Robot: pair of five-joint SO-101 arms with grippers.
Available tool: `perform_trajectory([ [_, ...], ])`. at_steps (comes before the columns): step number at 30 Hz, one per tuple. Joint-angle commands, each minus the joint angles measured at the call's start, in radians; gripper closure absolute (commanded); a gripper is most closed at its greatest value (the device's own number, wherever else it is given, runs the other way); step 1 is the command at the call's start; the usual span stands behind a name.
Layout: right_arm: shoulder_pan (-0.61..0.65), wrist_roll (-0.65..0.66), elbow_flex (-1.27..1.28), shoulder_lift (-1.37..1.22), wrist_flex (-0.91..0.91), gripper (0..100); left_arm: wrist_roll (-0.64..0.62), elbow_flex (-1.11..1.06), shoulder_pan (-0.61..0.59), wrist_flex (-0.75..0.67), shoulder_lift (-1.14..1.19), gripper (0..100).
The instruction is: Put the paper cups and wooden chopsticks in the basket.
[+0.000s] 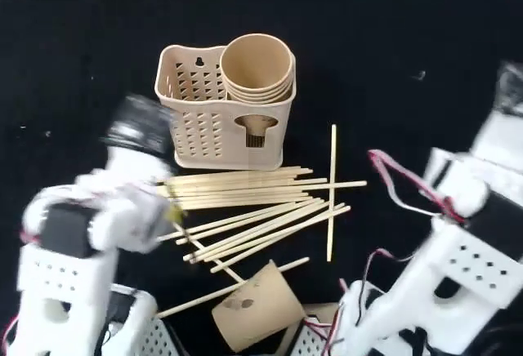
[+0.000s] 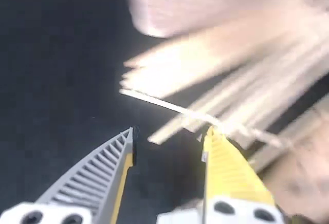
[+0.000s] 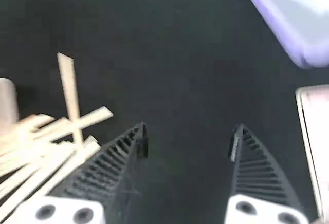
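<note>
Partly done, judging by how things lie. Far of centre on the black table: the basket, upright, with a stack of paper cups nested in its right compartment and nothing visible in the left one. Not yet in: the whole spread of wooden chopsticks, flat on the table just near of the basket, with one stick lying crossways at the right end and a couple of strays trailing nearward. Also left out: two paper cups, one tipped on its side, at the near edge, close by those strays.

Left gripper partly open and holding nothing, over the left ends of the pile, with one stray stick crossing just ahead of it. Right gripper partly open and empty, over bare table beside the right ends of the pile.

Hard to count the sticks, overlapped as they are. Floor of the basket's left compartment hidden behind its own wall, so no certainty of it being empty. Second of the two loose cups partly covered by the arm bases. No telling whether the left gripper touches the stray stick.
</note>
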State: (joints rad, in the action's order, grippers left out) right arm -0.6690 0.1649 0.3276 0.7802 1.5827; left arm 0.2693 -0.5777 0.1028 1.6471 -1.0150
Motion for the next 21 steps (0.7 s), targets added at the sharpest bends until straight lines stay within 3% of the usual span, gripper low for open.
perform_trajectory([
  [1,-0.173,0.009,0.113,0.027,-0.089,73.4,-0.180,-0.012,0.395,0.015,0.000,78],
  [4,-0.221,0.011,0.200,0.027,-0.152,73.4,-0.350,-0.039,0.533,-0.051,0.000,77],
  [7,-0.233,0.011,0.249,0.027,-0.181,73.4,-0.456,-0.094,0.587,-0.157,-0.009,77],
  [12,-0.235,0.011,0.259,0.027,-0.178,73.4,-0.465,-0.174,0.648,-0.295,0.000,76],
  [21,-0.235,0.011,0.260,0.027,-0.170,73.4,-0.423,-0.257,0.828,-0.362,0.002,71],
])
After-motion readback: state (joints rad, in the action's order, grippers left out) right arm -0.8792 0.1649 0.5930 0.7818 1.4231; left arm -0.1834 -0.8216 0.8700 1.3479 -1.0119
